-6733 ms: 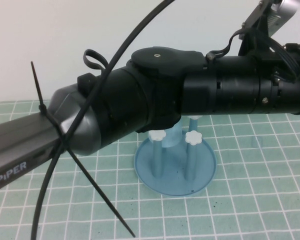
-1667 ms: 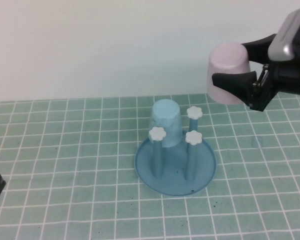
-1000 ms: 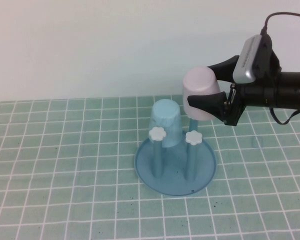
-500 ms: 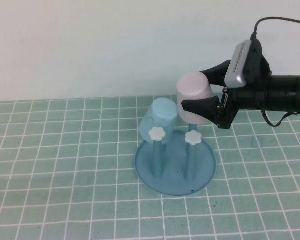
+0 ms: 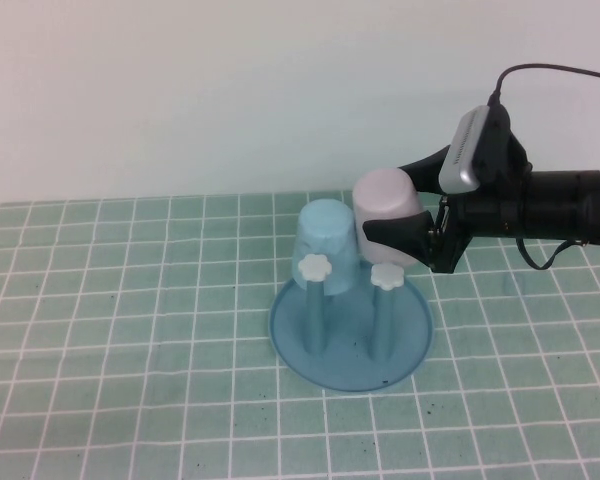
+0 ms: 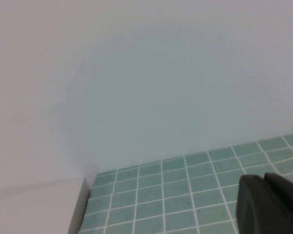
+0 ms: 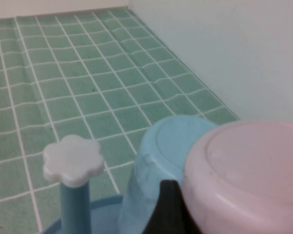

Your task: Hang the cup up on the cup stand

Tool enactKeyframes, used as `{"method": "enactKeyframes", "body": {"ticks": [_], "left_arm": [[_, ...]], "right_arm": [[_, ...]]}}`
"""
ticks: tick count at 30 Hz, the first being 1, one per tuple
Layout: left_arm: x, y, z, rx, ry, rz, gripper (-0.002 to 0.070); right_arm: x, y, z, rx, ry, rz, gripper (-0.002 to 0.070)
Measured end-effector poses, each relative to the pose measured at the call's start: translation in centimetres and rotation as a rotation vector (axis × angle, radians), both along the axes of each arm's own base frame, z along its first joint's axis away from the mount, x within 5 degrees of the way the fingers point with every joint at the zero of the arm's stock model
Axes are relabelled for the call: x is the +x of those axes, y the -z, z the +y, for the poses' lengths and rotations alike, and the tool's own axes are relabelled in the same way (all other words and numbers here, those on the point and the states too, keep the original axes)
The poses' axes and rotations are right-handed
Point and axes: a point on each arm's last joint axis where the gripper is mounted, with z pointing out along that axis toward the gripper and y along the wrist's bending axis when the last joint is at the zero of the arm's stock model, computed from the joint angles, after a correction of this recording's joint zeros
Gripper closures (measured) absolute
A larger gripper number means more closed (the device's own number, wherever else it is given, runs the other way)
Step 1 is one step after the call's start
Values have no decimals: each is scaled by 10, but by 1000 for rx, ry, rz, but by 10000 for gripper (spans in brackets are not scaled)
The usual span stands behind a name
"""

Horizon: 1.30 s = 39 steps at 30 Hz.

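Note:
The pale pink cup (image 5: 385,212) is upside down in my right gripper (image 5: 388,203), which is wide open around its sides. It hangs over the back right peg of the blue cup stand (image 5: 350,350) and hides that peg's knob. It touches a light blue cup (image 5: 327,245) that sits upside down on the back left peg. In the right wrist view the pink cup (image 7: 249,180) fills the near corner, with one dark finger (image 7: 168,209) against it. My left gripper (image 6: 269,204) is shut and empty over the green mat, out of the high view.
Two front pegs with white flower knobs (image 5: 315,266) (image 5: 386,275) stand free. One knob (image 7: 73,160) and the light blue cup (image 7: 161,156) show in the right wrist view. The white wall is close behind the stand. A green tiled mat (image 5: 130,350) covers the table.
My right gripper has carried the pink cup left and down onto the stand's back right peg. The light blue cup, tilted half a second ago, stands straight again. The left arm left the high view.

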Motion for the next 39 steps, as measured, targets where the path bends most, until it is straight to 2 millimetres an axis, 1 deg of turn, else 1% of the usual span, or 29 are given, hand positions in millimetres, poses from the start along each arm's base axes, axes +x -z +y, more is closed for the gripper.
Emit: {"method": "enactKeyframes", "body": {"ticks": [6, 11, 13, 15, 17, 19, 21, 23, 25, 27, 28, 30, 32, 33, 35, 39], "left_arm": [[0, -3, 0, -15, -1, -29, 676], [-1, -11, -6, 16, 71, -112, 676], [-1, -8, -11, 44, 122, -84, 676], [-1, 0, -14, 40, 156, 1, 676], [-1, 7, -14, 6, 158, 79, 676], [-2, 13, -14, 7, 156, 136, 676], [-4, 16, -14, 32, 156, 157, 676], [-7, 14, -13, 46, 156, 128, 676], [-8, 14, -13, 46, 156, 119, 676], [-8, 19, -13, 38, 159, 187, 676], [-9, 23, -13, 39, 159, 218, 676], [-10, 27, -13, 27, 154, 266, 676], [-10, 29, -13, 20, 157, 286, 676], [-10, 29, -14, 12, 159, 287, 676], [-10, 29, -14, -6, 164, 287, 676], [-11, 29, -15, -17, 170, 292, 676]], "right_arm": [[3, 4, -2, 6, 64, 77, 6], [3, 4, -2, 15, 76, 99, -13], [3, 4, -2, 16, 76, 101, -15], [3, 4, -2, 15, 78, 101, -15], [3, -1, -3, 13, 90, 89, -16], [1, -13, -4, 10, 106, 59, -16], [-2, -35, -7, 6, 133, 5, 0], [-7, -58, -11, 2, 165, -55, 45], [-17, -87, -15, 8, 192, -127, 124], [-29, -116, -20, 23, 216, -198, 248], [-34, -127, -21, 35, 221, -219, 308], [-49, -152, -25, 74, 235, -259, 486], [-62, -172, -27, 114, 240, -282, 589], [-70, -182, -28, 144, 237, -284, 619], [-86, -200, -30, 209, 222, -279, 651], [-114, -224, -29, 294, 137, -284, 671]]}}
